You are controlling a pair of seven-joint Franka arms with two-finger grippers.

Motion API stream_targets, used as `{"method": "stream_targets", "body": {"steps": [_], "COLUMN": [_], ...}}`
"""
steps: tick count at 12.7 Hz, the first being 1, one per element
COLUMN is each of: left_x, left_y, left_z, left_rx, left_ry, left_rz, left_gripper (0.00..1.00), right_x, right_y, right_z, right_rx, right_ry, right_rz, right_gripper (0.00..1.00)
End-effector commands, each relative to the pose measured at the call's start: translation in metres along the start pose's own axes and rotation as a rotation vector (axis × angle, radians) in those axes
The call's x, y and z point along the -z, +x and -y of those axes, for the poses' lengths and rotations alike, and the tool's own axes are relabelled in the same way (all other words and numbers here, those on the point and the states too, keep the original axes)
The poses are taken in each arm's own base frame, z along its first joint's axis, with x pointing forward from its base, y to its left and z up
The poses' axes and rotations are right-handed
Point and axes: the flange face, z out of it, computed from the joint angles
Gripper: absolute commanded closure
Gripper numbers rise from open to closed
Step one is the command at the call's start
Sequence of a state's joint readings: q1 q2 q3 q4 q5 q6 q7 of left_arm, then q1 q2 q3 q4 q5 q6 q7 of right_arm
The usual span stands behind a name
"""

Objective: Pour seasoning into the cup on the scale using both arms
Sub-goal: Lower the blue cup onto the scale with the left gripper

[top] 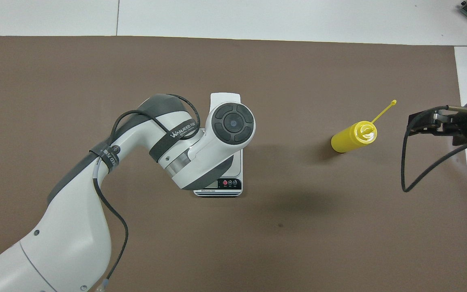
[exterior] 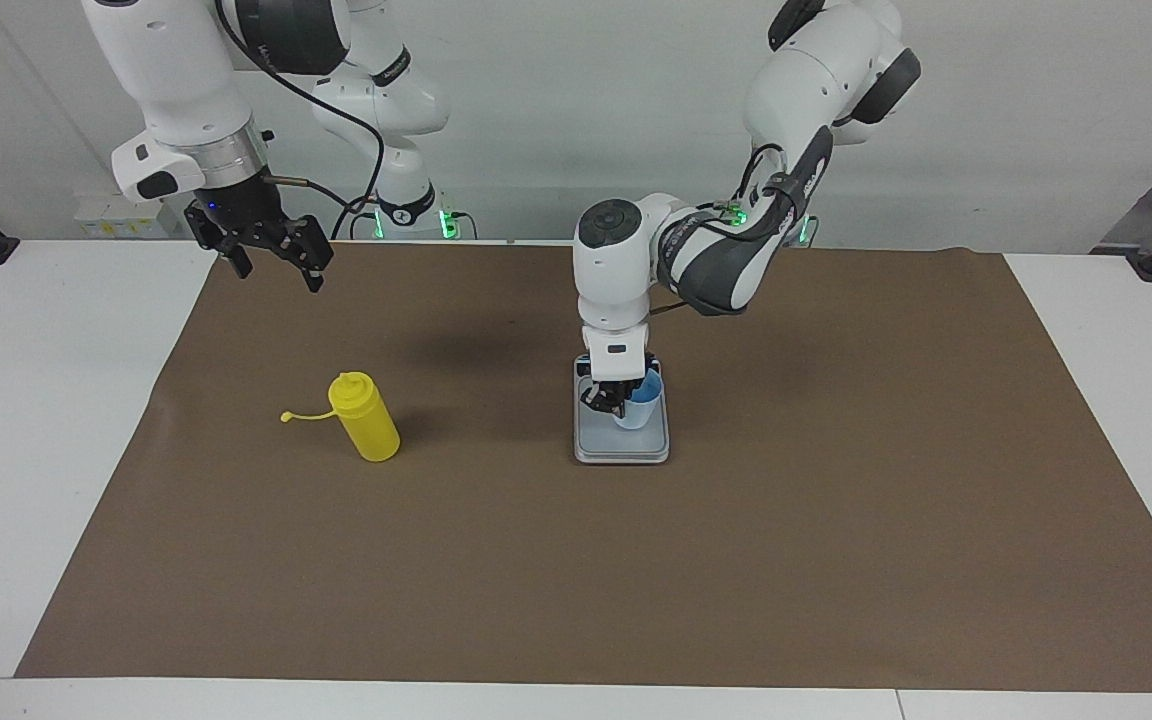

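My left gripper (exterior: 622, 406) jaws clench the cup (exterior: 641, 402) on the scale (exterior: 622, 445); right gripper (exterior: 261, 250) released, seasoning (exterior: 364, 416) untouched, pouring ahead.

Left pincer (exterior: 618, 402) lowered, clamped shut, right pincer (exterior: 266, 255) raised, spread wide, waiting

A yellow bottle (exterior: 366, 418), a light-blue cup (exterior: 639, 403), a silver-grey scale (exterior: 622, 440) and a brown mat (exterior: 836, 500) are seen.
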State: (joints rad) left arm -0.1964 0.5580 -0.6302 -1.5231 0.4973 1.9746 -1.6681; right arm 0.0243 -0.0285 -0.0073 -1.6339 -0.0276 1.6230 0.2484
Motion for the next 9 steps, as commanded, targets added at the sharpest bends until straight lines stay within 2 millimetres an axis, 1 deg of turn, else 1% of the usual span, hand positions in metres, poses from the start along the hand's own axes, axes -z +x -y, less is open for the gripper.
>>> {"method": "stream_targets", "body": {"steps": [1,2,3,5,6,7,8,9], "left_x": [0.002,0.000,0.000,0.003,0.003,0.009,0.017,0.028], "left_y": [0.002,0.003,0.002,0.004,0.004,0.008,0.018,0.025], "left_z": [-0.006,-0.005,-0.005,-0.005,-0.005,-0.006,-0.009,-0.013], "left_rx": [0.003,0.006,0.003,0.005,0.005,0.010,0.027,0.041], "left_ry": [-0.008,0.003,0.008,0.013,0.018,0.030,0.048,0.054], "left_rz": [-0.031,-0.029,-0.031,-0.033,-0.034,-0.036,-0.036,-0.035], "left_gripper": [0.94,0.75,0.60,0.48,0.44,0.43,0.42,0.42], "right_x": [-0.001,-0.001,-0.001,-0.001,-0.001,-0.001,-0.001,-0.001], "right_y": [-0.002,-0.002,-0.002,-0.002,-0.002,-0.002,-0.002,-0.002], "right_z": [-0.002,-0.002,-0.002,-0.002,-0.002,-0.002,-0.002,-0.002], "right_rx": [-0.008,-0.008,-0.008,-0.008,-0.008,-0.008,-0.008,-0.008], "right_ry": [-0.004,-0.004,-0.004,-0.004,-0.004,-0.004,-0.004,-0.004], "right_rz": [0.008,0.008,0.008,0.008,0.008,0.008,0.008,0.008], "right_gripper": [0.00,0.00,0.00,0.00,0.00,0.00,0.00,0.00]}}
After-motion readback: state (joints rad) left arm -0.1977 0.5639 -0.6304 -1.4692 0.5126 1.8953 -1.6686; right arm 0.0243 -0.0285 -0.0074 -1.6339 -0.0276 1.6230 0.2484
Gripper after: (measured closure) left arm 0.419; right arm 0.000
